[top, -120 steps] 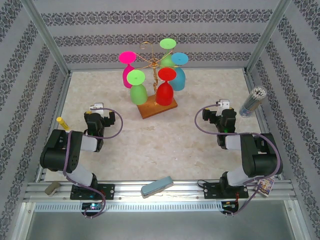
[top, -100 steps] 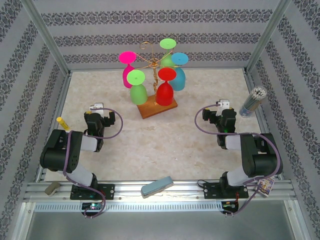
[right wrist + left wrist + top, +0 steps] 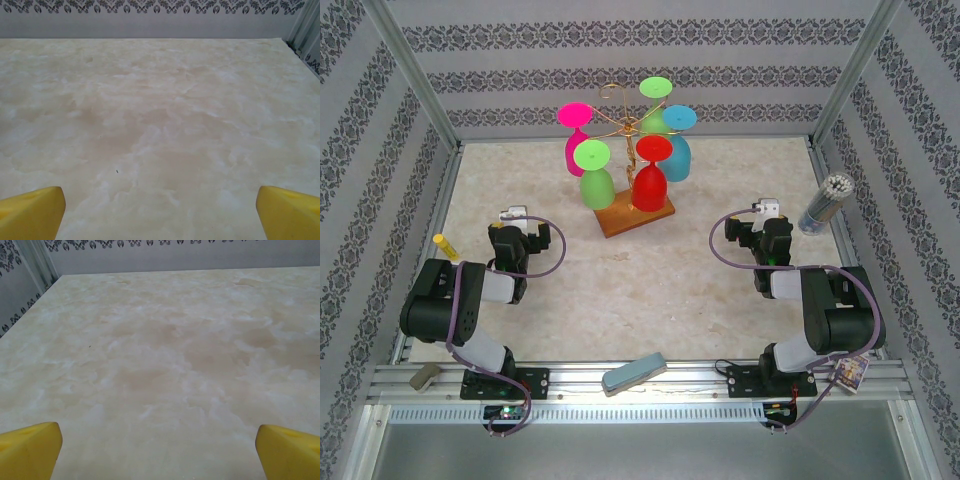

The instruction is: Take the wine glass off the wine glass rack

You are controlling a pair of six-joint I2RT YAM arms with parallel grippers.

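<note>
The wine glass rack (image 3: pixel 619 222) is seen at the far middle of the marbled table (image 3: pixel 620 300), its brown wooden base turned at an angle and its gold wire arms raised on a slim post. Five wine glasses are hung from the arms upside down, feet up and bowls down: a pink wine glass (image 3: pixel 574 148) at the left, a light green wine glass (image 3: pixel 596 186) and a red wine glass (image 3: pixel 649 186) at the front over the base, a blue wine glass (image 3: pixel 678 152) at the right, and a green wine glass (image 3: pixel 655 108) at the back. The left gripper (image 3: pixel 517 232) is held low over the table, left of the rack and nearer the arm bases, well apart from the rack. In the left wrist view its jaws are spread wide (image 3: pixel 160 450), with one yellow fingertip (image 3: pixel 30 447) at each lower corner and bare table between them; nothing is held. The right gripper (image 3: pixel 766 228) is placed likewise to the right of the rack, well apart from it. In its own wrist view it is also spread wide (image 3: pixel 160 210) over bare table, with nothing gripped. A yellow marker (image 3: pixel 445 246) is seen by the left wall, a cylinder of sticks (image 3: pixel 825 203) by the right wall, and a grey-blue case (image 3: pixel 634 372) on the near rail between the arm bases.
</note>
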